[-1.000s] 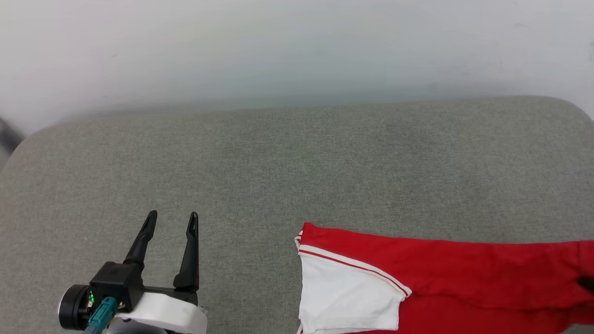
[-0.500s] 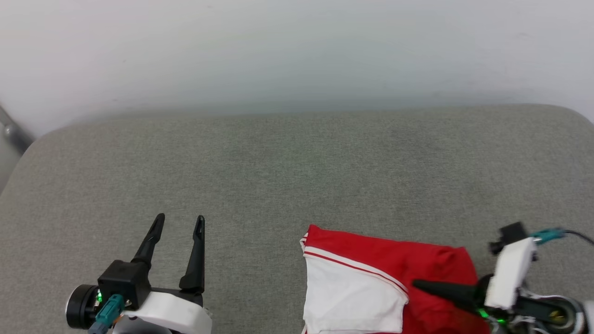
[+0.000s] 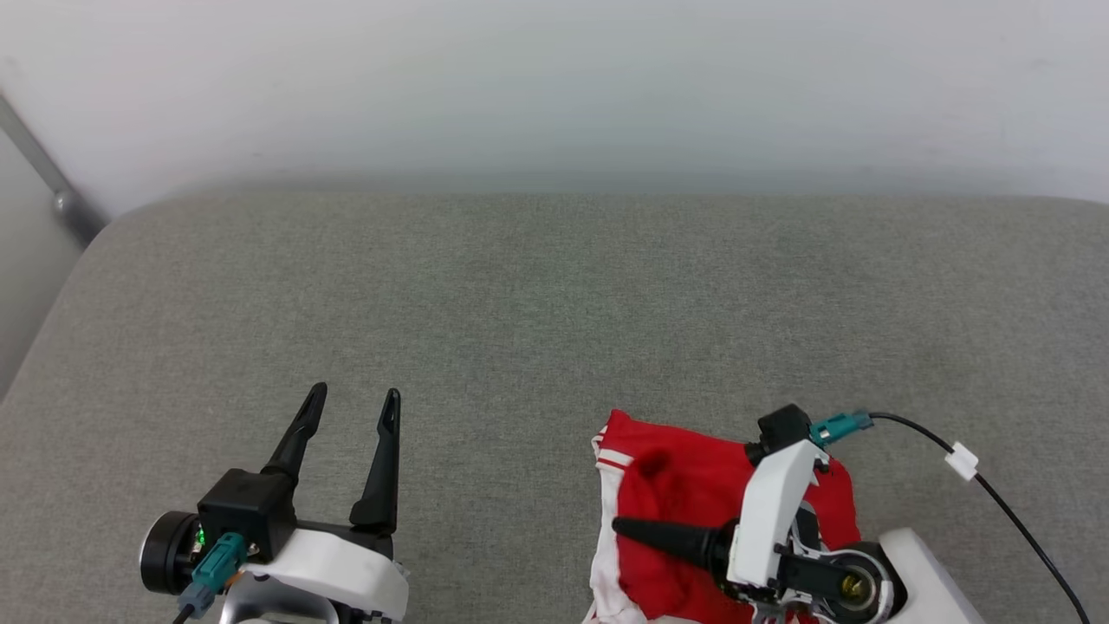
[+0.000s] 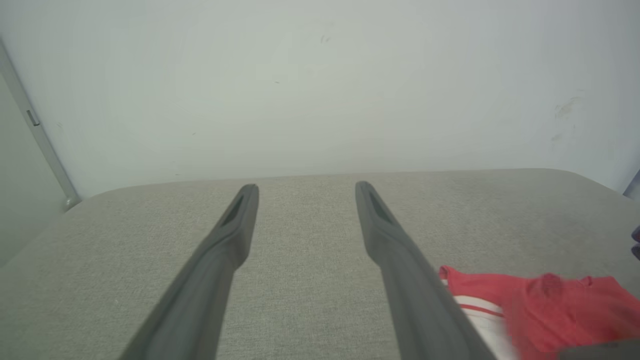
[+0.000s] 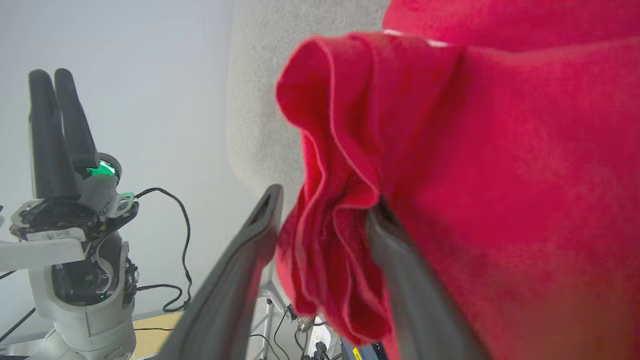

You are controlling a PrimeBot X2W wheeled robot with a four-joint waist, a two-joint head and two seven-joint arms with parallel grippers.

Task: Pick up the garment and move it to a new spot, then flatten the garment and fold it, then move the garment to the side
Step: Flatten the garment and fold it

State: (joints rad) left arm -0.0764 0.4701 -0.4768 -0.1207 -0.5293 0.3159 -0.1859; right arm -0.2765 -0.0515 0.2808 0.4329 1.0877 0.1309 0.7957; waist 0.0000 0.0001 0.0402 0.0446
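Cushion first: what did it carry?

The grey cushion (image 3: 554, 303) ran wide under a pale wall (image 3: 554, 78). The shirt (image 3: 680, 481) lay at its near right, bunched and doubled over, with a strip of white trim (image 3: 606, 494) showing along its left edge.

And the arms?

The right gripper (image 5: 324, 205) lay across the shirt from the right, pointing left. In its wrist view its fingers (image 5: 235, 270) stood apart with a loose fold of red cloth between them, and I saw no squeeze on it. The left gripper (image 3: 355, 394) hovered over the near left of the cushion, its fingers spread wide with nothing between them, well apart from the shirt.

Which step, would you say?

Folding, I judged. One side looked laid over the other, and the right gripper looked to be letting go. The heap was lumpy, though, not a neat fold.

What did the next move call for?

Drawing the right fingers out towards the right, low and gently. The cloth draped against one finger and could have dragged open. After that, probably a press flat or a second fold before the shirt went aside.
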